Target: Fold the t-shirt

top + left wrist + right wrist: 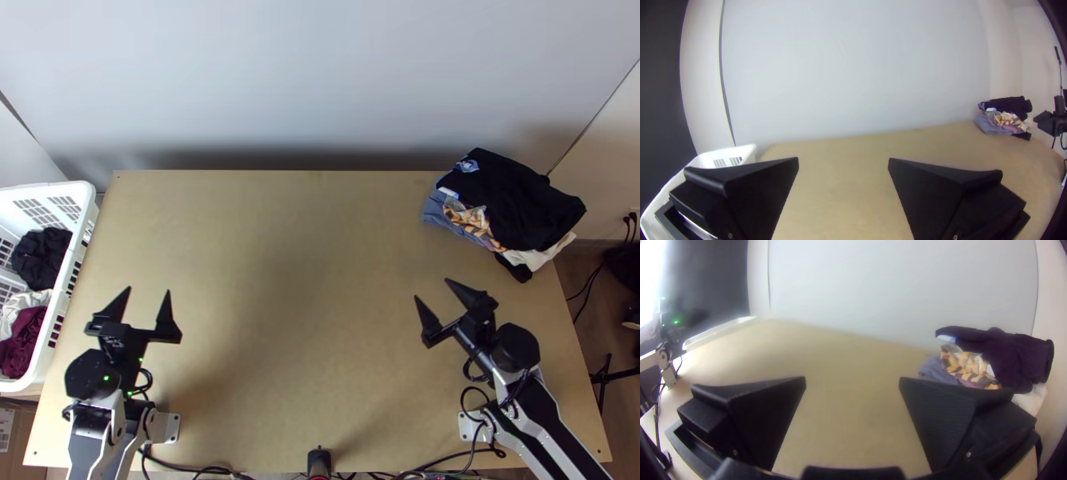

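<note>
Left hand: over the near left part of the desk, fingers spread wide, nothing between them. Right hand: over the right part, fingers likewise spread, gap bare. T-shirt: cannot tell which garment it is. Pile of clothes sits at the desk's far right corner, well apart from the left hand. Black garment on top, folded or bunched; patterned cloth, blue-grey cloth and white cloth protrude below it. White basket beside the desk's left edge holds dark, white and maroon clothes.
</note>
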